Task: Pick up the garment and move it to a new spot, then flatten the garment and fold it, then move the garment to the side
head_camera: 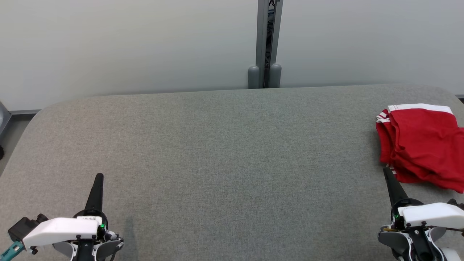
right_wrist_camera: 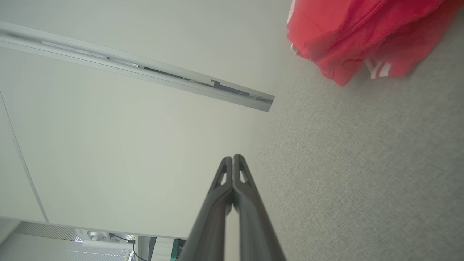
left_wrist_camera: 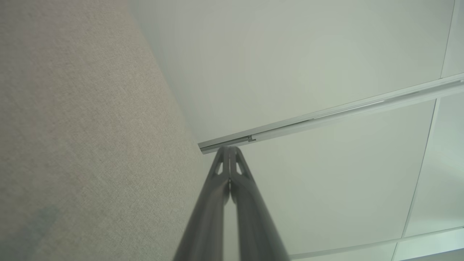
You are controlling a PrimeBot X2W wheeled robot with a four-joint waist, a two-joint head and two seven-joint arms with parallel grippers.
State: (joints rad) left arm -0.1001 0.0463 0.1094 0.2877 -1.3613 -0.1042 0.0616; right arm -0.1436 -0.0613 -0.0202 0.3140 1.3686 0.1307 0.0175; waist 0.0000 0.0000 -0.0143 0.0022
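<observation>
Red, white-striped garment (head_camera: 424, 141) in rumpled folds; left tool (head_camera: 98, 177) and right tool (head_camera: 386, 171) closed, empty.

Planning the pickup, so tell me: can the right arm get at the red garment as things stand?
Probably yes. The right gripper sits close beside the red garment, with nothing between them on the grey table; its shut jaws would need opening first.

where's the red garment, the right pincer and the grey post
red garment (head_camera: 424, 145), head view, middle of the red cloth
right pincer (head_camera: 386, 172), head view, its closed fingertips
grey post (head_camera: 261, 36), head view, upright shaft
</observation>
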